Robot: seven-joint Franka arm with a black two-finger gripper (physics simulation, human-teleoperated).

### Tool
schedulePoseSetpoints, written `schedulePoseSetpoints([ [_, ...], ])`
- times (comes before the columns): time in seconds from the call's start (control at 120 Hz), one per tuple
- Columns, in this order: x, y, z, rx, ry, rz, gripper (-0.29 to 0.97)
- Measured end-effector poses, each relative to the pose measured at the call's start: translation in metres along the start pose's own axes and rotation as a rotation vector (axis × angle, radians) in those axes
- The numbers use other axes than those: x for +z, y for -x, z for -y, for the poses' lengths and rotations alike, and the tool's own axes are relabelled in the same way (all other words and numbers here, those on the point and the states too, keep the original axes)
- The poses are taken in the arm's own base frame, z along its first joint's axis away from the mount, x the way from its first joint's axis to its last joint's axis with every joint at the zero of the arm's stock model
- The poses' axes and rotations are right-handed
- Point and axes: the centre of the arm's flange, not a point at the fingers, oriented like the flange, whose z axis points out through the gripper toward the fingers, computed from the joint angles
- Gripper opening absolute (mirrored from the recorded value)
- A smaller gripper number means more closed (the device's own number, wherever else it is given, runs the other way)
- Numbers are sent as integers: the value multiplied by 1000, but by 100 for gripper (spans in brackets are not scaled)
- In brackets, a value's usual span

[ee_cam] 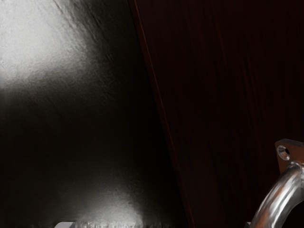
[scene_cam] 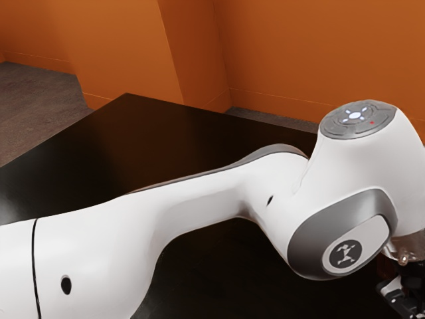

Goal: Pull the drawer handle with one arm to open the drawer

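Observation:
In the wrist view a dark reddish-brown drawer front [ee_cam: 228, 104] stands close before my hand. A curved silver handle [ee_cam: 283, 192] with a screw plate is fixed to it, right beside my hand. In the exterior view my white arm [scene_cam: 199, 219] reaches to the exterior view's right, and its big wrist joint [scene_cam: 352, 199] hides most of the hand. A small part of the black gripper [scene_cam: 402, 289] peeks out below the joint at the lower right corner, next to a sliver of the drawer [scene_cam: 384, 264] and a glint on my wrist flange [scene_cam: 402, 256].
The black glossy table [scene_cam: 153, 146] stretches behind the arm, with a bright glare on the table [ee_cam: 42, 47] in the wrist view. Orange walls [scene_cam: 299, 46] and a grey floor [scene_cam: 33, 100] lie beyond the table.

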Motion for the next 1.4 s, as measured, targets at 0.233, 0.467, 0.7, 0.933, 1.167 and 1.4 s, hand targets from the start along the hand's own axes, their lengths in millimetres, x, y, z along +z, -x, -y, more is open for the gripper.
schedulePoseSetpoints([
  [0.233,-10,4,20,-3,-5,21,35],
  [0.467,-18,9,41,-3,-10,43,34],
  [0.7,-25,11,44,-4,9,47,34],
  [0.933,-26,9,47,-13,7,47,34],
  [1.167,-24,14,53,-30,-1,52,34],
  [1.4,-33,21,65,-42,-2,56,34],
])
